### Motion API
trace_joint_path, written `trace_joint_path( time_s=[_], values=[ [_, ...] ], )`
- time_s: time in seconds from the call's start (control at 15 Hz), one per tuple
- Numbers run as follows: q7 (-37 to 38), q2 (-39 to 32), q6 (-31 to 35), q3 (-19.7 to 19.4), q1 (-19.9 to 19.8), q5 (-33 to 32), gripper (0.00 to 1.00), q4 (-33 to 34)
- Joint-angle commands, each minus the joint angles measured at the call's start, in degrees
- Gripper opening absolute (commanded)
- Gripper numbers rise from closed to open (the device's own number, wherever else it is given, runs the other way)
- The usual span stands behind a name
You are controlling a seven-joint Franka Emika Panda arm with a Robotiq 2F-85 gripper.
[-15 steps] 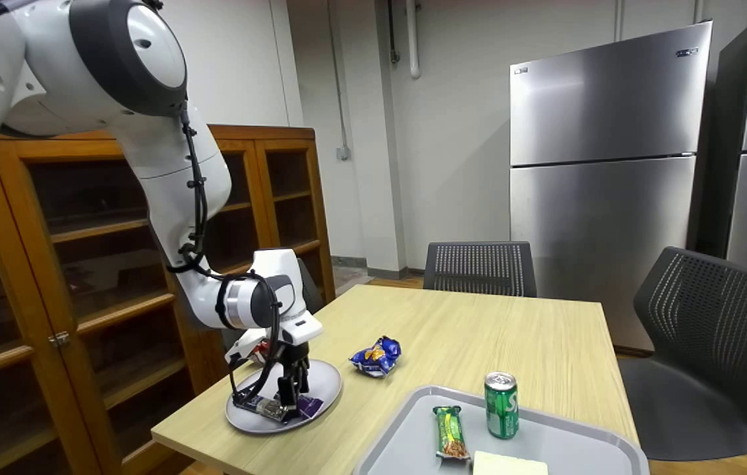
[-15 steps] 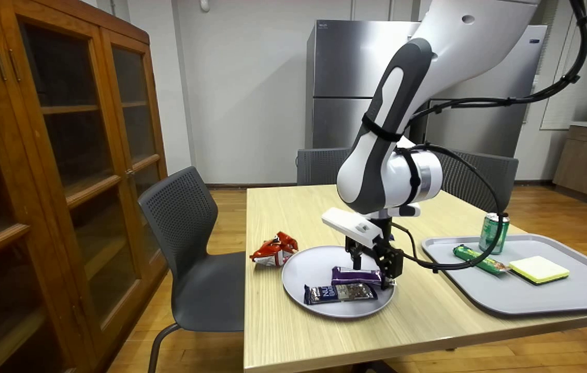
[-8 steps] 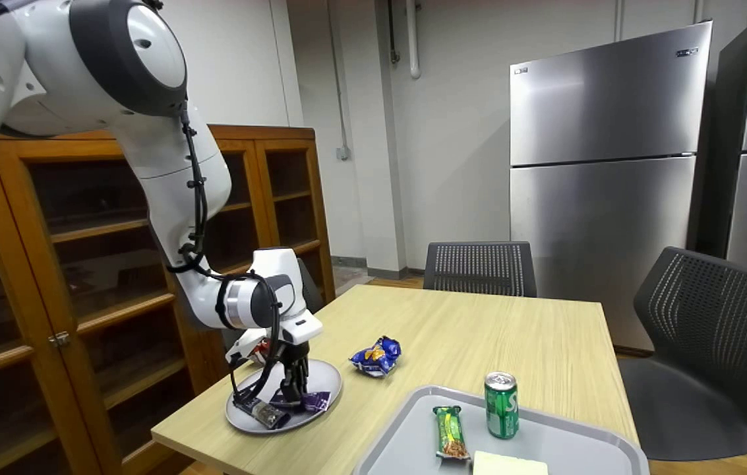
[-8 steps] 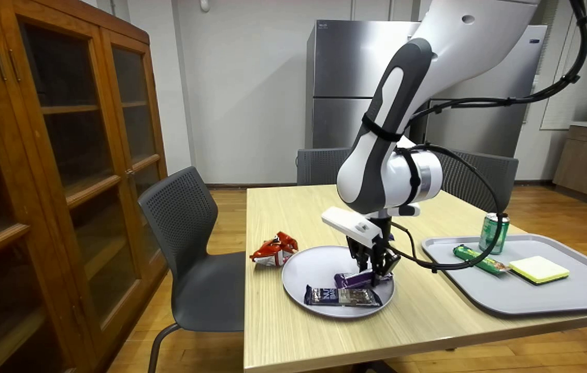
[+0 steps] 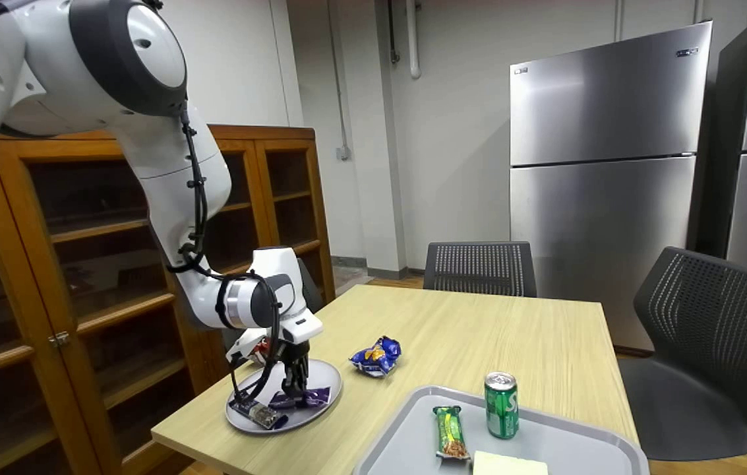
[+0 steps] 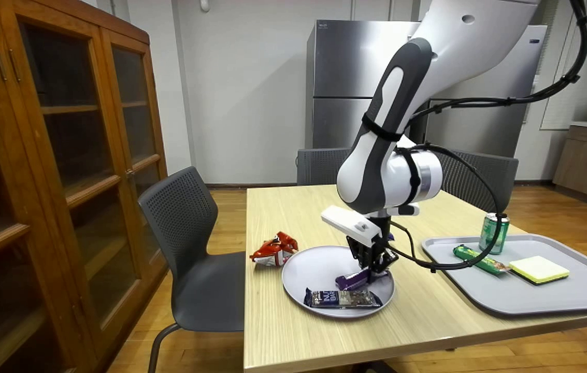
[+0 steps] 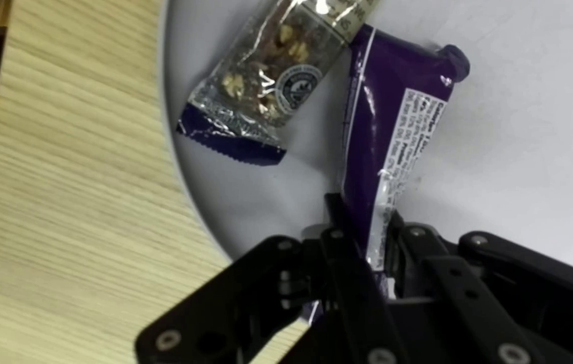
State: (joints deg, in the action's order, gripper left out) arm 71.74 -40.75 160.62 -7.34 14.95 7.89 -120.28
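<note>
Down at the one plate [image 6: 314, 272], my gripper [image 7: 365, 208] is pinching one purple bar [image 7: 397, 111], apparently resting there; I am judging the grip made and a lift not yet clearly begun. Just beside it on the plate, one nut bar [image 6: 342, 299] is lying, making two. Farther out, the surface [image 5: 465, 336] is carrying one red bag [image 6: 275, 249], one blue bag [image 5: 376, 356] and one tray [image 5: 406, 435], which is holding one green bar [image 5: 451, 432], one can [image 5: 502, 406] and one sponge [image 6: 539, 269].
</note>
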Motion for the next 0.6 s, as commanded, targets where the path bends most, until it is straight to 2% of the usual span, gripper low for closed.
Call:
trace_joint_path(
  time_s=[0.0, 0.53],
  values=[
    [-0.2, 1.9, 0.9, 0.8, -0.5, 1.3, 0.04, -1.1],
    [-0.8, 6.4, 1.3, 0.8, -1.6, 1.5, 0.04, -2.8]
  ],
)
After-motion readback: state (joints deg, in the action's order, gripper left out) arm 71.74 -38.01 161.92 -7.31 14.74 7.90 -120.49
